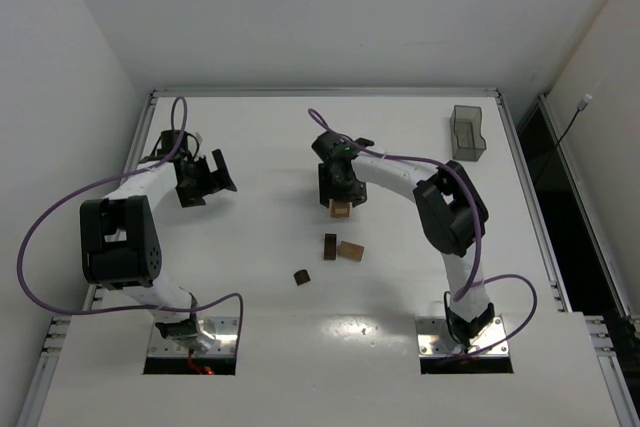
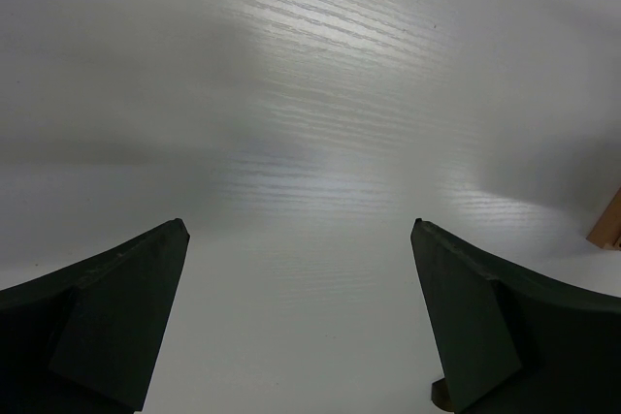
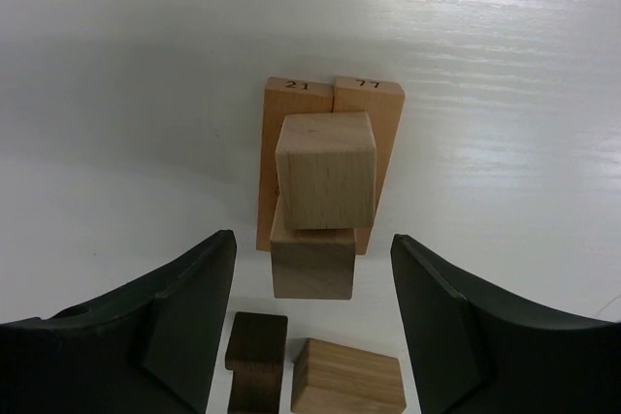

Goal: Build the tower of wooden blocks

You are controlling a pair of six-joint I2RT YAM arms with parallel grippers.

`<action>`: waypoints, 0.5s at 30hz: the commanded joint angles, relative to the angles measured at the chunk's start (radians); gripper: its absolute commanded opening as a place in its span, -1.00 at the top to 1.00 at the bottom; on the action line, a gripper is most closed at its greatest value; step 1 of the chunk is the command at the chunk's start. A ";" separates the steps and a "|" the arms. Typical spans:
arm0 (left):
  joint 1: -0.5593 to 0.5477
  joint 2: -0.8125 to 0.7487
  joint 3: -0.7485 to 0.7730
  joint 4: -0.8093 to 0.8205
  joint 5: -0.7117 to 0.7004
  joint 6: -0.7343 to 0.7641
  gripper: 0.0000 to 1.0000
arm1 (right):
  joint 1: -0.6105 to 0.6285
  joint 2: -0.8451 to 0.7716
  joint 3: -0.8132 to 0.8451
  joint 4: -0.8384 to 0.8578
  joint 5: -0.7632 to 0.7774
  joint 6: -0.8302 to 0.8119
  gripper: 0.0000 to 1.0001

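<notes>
The tower stands mid-table: two orange-tan bars side by side, numbered on their ends, with a light cube and a second cube over them. My right gripper hangs above it, open, its fingers clear of the cubes on both sides. Nearer lie loose wood blocks: a dark brown one, a tan one, and a small dark one. My left gripper is open over bare table at the far left, holding nothing.
A translucent grey bin stands at the back right. The table's raised rim runs along the far side. A sliver of a tan block shows at the right edge of the left wrist view.
</notes>
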 commanded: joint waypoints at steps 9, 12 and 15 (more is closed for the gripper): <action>0.012 -0.008 0.006 0.023 0.019 -0.011 -0.98 | 0.063 -0.180 -0.119 0.141 0.047 -0.150 -0.26; 0.012 -0.017 0.006 0.023 0.019 -0.011 -0.98 | 0.086 -0.250 -0.157 0.170 0.072 -0.216 -0.26; 0.012 -0.035 -0.005 0.023 0.019 -0.011 -0.98 | 0.097 -0.342 -0.217 0.213 0.015 -0.358 -0.26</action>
